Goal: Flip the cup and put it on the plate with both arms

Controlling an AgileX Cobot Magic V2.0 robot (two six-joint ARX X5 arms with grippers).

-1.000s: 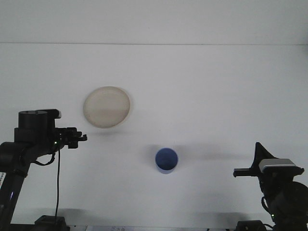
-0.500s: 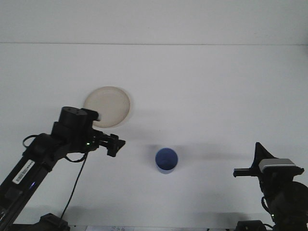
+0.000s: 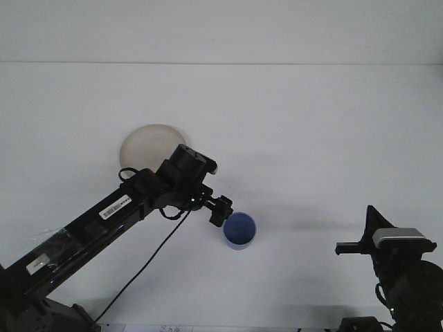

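Now the left gripper (image 3: 220,209) is swung in from the far left, just beside the blue cup (image 3: 239,230); finger spread cannot be told; plate (image 3: 149,143) left bare; grasp judged imminent

left gripper (image 3: 220,210) hangs just beside the blue cup (image 3: 239,230), plate (image 3: 149,142) behind its arm.
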